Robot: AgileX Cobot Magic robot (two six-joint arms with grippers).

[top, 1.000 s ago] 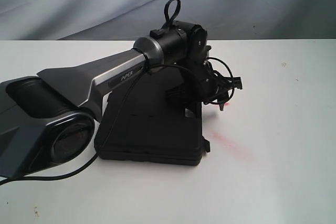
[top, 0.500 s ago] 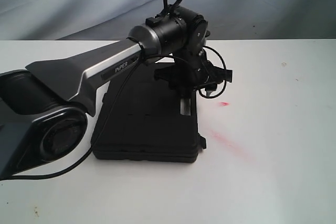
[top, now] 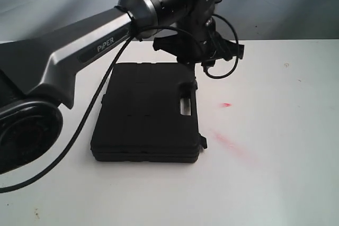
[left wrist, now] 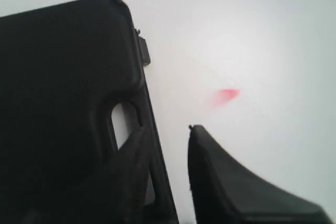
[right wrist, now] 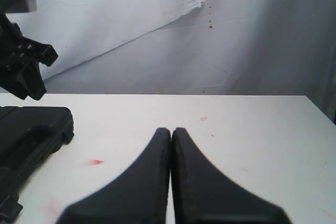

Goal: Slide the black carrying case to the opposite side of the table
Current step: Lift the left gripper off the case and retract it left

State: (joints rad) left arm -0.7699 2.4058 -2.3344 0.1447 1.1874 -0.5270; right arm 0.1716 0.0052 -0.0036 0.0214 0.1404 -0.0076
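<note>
**White tabletop, one black case, two grippers**

White and plain, the table (top: 275,130) fills the lower part of the exterior view, with a creased grey-blue cloth backdrop (top: 63,3) hanging behind it. One black carrying case (top: 145,112) lies flat on the table, left of the middle in that view. It is a rectangular moulded shell with a matte, hard-looking surface and rounded corners. One slot handle (top: 186,105) is cut through near its right edge, and one small latch (top: 203,141) juts from the near right corner.

Two red marks show on the table to the right of the case: a small bright spot (top: 226,105) and a longer, fainter smear (top: 228,142).

One arm is visible from outside, the left arm (top: 79,51), with a grey and black casing and a silver band that bears the word "PiPER" (top: 105,45). One thin black cable (top: 79,130) loops down from it past the case's left side. Its wrist hangs over the far edge of the case.

In the left wrist view, the left gripper (left wrist: 167,128) has its two dark, tapered fingers a modest gap apart, clasping nothing. One finger is above the case by the slot, the other above bare table.

The right gripper (right wrist: 171,129) has its two fingers pressed together, empty, above the table and well apart from the case.
</note>
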